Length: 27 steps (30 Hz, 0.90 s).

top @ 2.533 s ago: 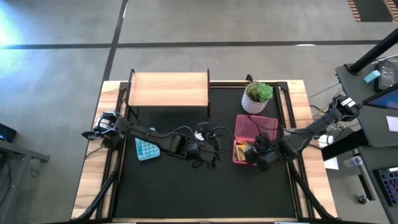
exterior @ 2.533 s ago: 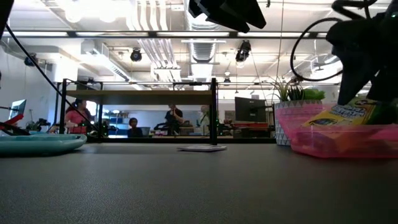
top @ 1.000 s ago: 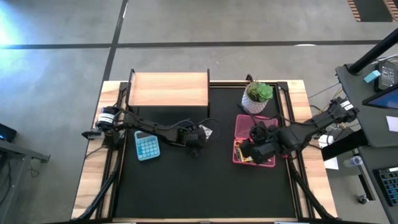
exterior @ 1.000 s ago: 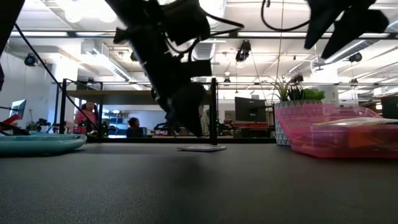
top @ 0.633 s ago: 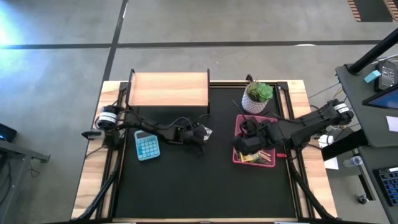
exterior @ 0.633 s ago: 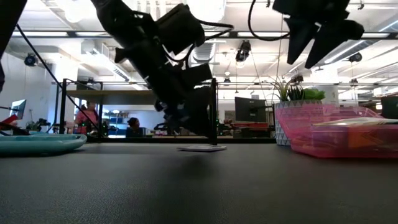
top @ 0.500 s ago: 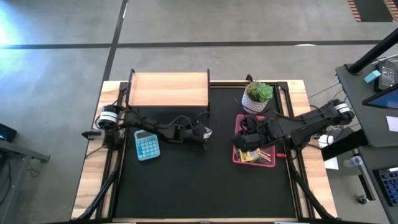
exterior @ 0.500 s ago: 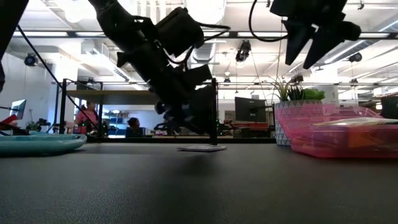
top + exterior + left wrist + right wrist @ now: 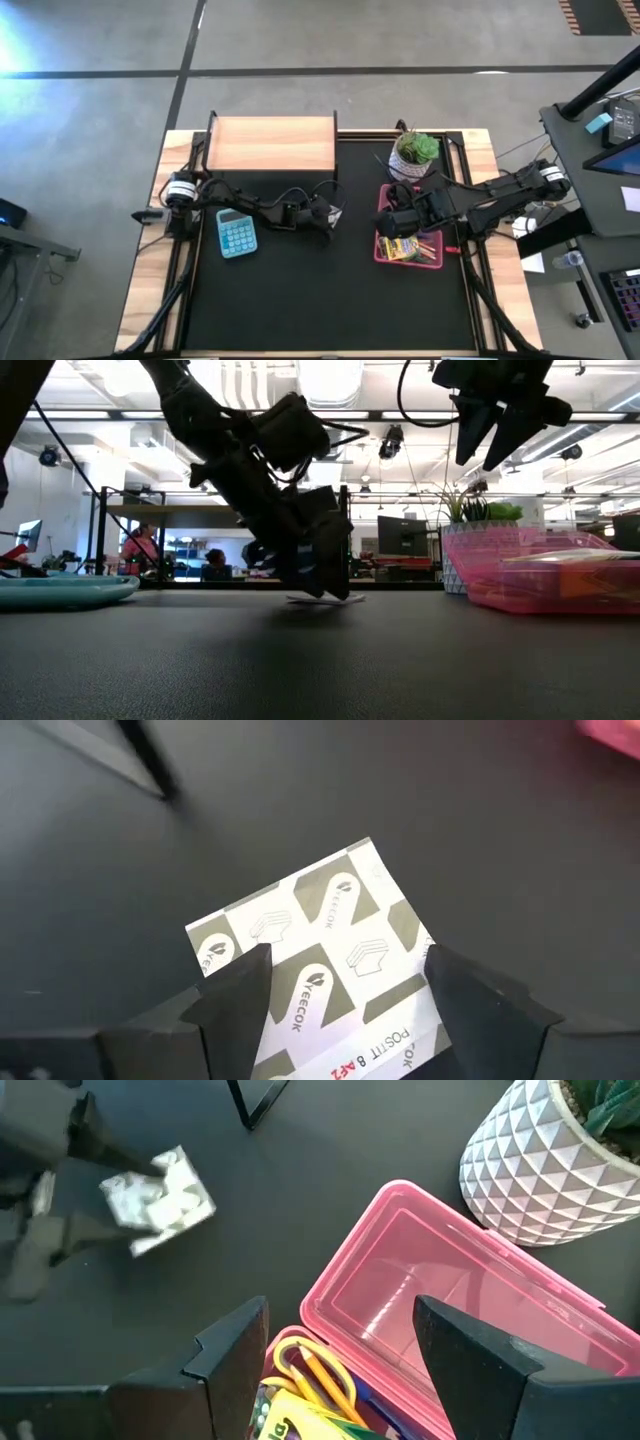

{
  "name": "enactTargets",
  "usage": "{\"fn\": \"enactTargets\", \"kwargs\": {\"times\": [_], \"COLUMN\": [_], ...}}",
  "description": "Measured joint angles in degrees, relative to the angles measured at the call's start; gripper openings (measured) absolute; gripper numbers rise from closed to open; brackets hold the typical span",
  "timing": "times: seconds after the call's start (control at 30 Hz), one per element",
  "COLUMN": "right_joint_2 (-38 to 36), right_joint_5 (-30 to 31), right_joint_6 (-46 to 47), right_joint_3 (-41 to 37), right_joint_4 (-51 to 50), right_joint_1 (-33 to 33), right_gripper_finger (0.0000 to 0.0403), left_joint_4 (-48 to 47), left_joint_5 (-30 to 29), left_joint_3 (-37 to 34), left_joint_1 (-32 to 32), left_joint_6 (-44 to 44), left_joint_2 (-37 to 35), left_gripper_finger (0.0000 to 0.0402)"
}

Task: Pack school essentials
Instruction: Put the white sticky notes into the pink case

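You look down on a grey concrete floor [image 9: 400, 40] crossed by dark seams, with a black-topped table framed in pale wood [image 9: 145, 290]. At table height you see an open hall behind: white ceiling ducts [image 9: 240, 430], bright strip lights [image 9: 70, 415], distant seated people [image 9: 125, 550] and a dark monitor [image 9: 398, 535].

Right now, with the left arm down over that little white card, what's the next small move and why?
Probably close the left tool on the white card. Its open fingers straddle the card, which lies flat on the black mat, and the tips are almost down at the mat. The right tool hangs open above the pink box, out of the way.
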Motion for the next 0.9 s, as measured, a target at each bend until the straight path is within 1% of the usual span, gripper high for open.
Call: {"fn": "enactTargets", "kwargs": {"times": [0.07, 0.17, 0.27, 0.37, 0.5, 0.67, 0.77, 0.83, 0.9], "right_joint_2": [0.00, 0.00, 0.22, 1.09, 3.79, 8.94, 11.66, 13.14, 14.59], "right_joint_5": [-0.02, 0.01, 0.03, 0.04, 0.01, -0.56, -0.57, -0.60, -0.58], "right_joint_6": [0.02, -0.22, -0.87, -1.25, -2.01, -5.75, -8.16, -10.59, -13.54], "right_joint_3": [-0.08, -0.29, -0.71, -1.02, -1.04, -1.04, -1.04, -1.04, -1.04], "right_joint_4": [0.28, 1.84, 3.92, 5.22, 7.00, 11.67, 13.58, 15.16, 15.90], "right_joint_1": [0.02, 0.02, 0.02, 0.02, 0.02, 0.02, 0.02, 0.02, 0.02], "right_gripper_finger": [0.0240, 0.0240, 0.0240, 0.0240, 0.0240, 0.0240, 0.0240, 0.0240, 0.0240], "left_joint_4": [-0.27, -1.18, -1.60, -2.03, -2.76, -6.53, -11.82, -17.55, -20.46], "left_joint_5": [2.11, 6.89, 10.04, 13.58, 14.54, 14.08, 13.58, 13.33, 13.08], "left_joint_3": [0.02, 0.02, 0.02, 0.04, -0.09, -0.42, -0.20, -0.54, -1.07], "left_joint_1": [-1.35, -2.91, -4.39, -6.57, -6.94, -6.72, -6.79, -7.16, -7.61], "left_joint_6": [0.05, 0.02, 0.10, 1.87, 4.02, 6.70, 7.31, 7.32, 7.36], "left_joint_2": [-0.36, -1.13, -1.38, -1.57, -3.12, -7.58, -10.92, -12.41, -13.50], "left_gripper_finger": [0.0250, 0.0251, 0.0251, 0.0251, 0.0250, 0.0250, 0.0250, 0.0250, 0.0251]}}
